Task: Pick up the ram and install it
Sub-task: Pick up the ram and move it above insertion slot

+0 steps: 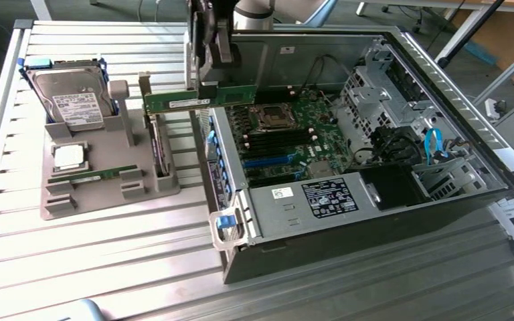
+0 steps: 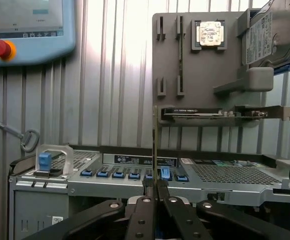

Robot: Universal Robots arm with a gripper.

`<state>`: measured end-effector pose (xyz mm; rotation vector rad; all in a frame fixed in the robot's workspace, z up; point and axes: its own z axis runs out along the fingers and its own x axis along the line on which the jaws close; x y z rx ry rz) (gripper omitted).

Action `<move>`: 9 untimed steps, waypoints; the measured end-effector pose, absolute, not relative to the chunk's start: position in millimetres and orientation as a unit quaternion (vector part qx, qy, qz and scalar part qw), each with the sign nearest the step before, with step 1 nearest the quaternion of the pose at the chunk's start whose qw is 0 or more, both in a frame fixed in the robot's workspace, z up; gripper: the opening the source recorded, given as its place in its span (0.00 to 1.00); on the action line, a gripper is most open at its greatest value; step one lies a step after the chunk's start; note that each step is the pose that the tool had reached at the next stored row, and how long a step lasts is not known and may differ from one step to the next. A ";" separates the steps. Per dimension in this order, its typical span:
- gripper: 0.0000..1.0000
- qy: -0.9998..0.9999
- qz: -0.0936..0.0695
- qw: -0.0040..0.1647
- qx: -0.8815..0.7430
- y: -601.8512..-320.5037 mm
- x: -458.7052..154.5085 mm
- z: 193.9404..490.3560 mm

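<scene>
A slatted metal table (image 1: 105, 267) carries an open computer case (image 1: 347, 234), lying on its side with the motherboard (image 1: 284, 144) exposed. In the exterior view a grey parts holder (image 1: 88, 200) sits at nine o'clock of the case, just beside it. A hard drive (image 1: 71, 93) stands at the holder's twelve o'clock end, and a dark expansion card (image 1: 157, 144) stands on edge along its three o'clock side.

The robot's gripper (image 1: 209, 85) hangs at eleven o'clock of the motherboard, over the case's wall nearest the holder. Its jaws are nearly closed, pinching the ram (image 1: 177, 101) by its upper edge. The green stick is in the air and level, one end reaching toward the holder and the other over the board.

The wrist view shows the gripper (image 2: 154, 186) clamped on the ram (image 2: 154, 140) edge-on, with the case's blue-clipped edge beyond it.

A silver processor (image 1: 67, 157) lies flat near the holder's nine o'clock edge, and a second memory stick (image 1: 92, 176) rests in a slot at six o'clock of it.
</scene>
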<state>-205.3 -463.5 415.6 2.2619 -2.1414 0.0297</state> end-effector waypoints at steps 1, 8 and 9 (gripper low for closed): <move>0.12 -0.687 0.010 0.013 0.726 -463.6 -204.0 415.6; 0.12 -0.687 0.010 0.014 0.726 -463.6 -197.0 415.5; 0.12 -0.687 0.010 0.014 0.726 -463.6 -196.3 415.5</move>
